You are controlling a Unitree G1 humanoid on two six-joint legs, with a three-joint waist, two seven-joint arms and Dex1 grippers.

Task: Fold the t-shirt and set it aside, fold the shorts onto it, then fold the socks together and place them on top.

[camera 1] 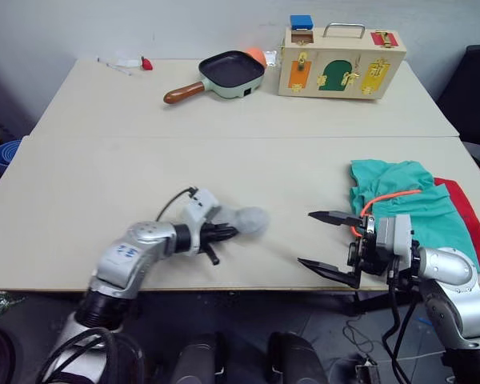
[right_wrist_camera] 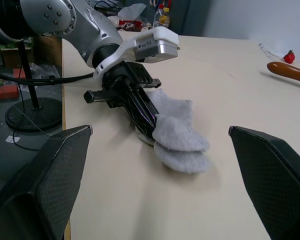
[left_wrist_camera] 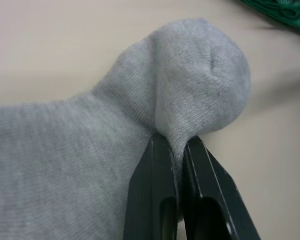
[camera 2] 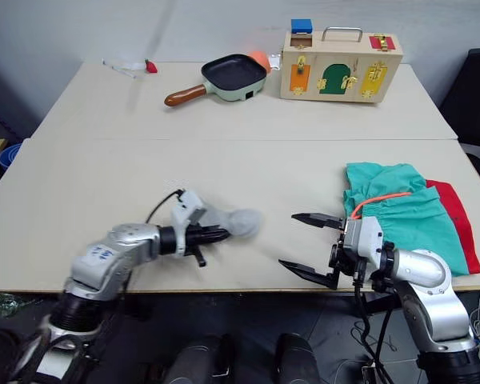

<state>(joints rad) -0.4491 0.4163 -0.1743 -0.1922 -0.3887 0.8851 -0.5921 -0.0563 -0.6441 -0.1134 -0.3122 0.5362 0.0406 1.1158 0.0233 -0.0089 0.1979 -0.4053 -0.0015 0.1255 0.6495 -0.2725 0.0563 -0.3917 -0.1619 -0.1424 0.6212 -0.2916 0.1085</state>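
Pinching two socks [right_wrist_camera: 177, 137], left gripper [camera 1: 224, 233] jaws closed; right gripper [camera 1: 330, 248] jaws wide apart, empty.

Even, soft room light, faint shadows under the pan [camera 1: 232, 74], socks [camera 1: 248, 220] slightly motion-blurred centre frame, wrist close-up soft-focused, no glare

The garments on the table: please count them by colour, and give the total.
Grey: 2, the socks, held by the left gripper.
Teal-green: 1, the shorts.
Red: 1, the t-shirt, lying under the shorts.
Total: 4 garments.
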